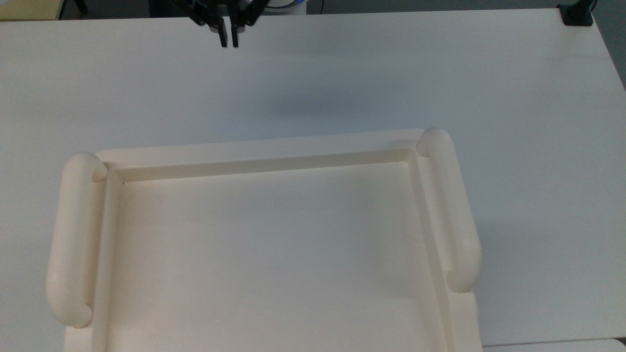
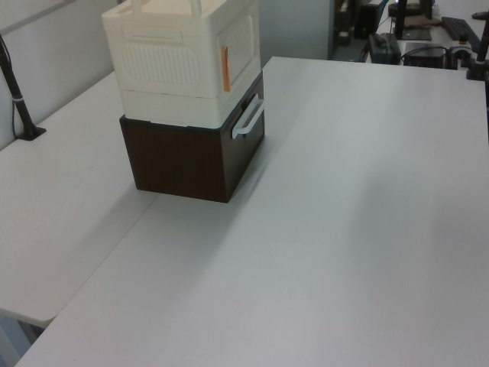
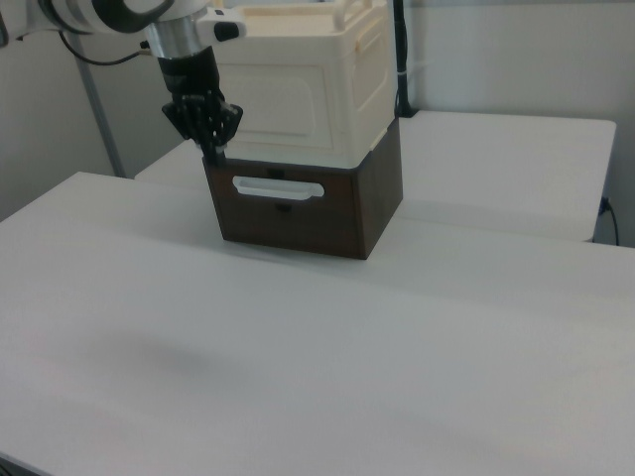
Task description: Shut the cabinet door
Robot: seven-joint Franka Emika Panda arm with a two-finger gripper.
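The cabinet door (image 3: 280, 107) is the cream front panel of the cream cabinet, and it lies flush with the cabinet body. In the left view the cabinet door (image 2: 238, 42) faces right, with a brownish fixing (image 2: 225, 58) at its near edge. My black gripper (image 1: 229, 43) hangs shut and holds nothing at the top view's top edge, well away from the cabinet's recessed top (image 1: 254, 146). In the right view my gripper (image 3: 214, 155) points down, just off the door's left edge and apart from it.
The cream cabinet stands on a dark brown drawer unit (image 3: 337, 213) with a white bar handle (image 3: 278, 186). Rounded rails (image 1: 73, 234) (image 1: 452, 210) flank the cabinet top. White table (image 1: 513, 98) spreads all around. A black clamp (image 1: 577, 13) sits at the far corner.
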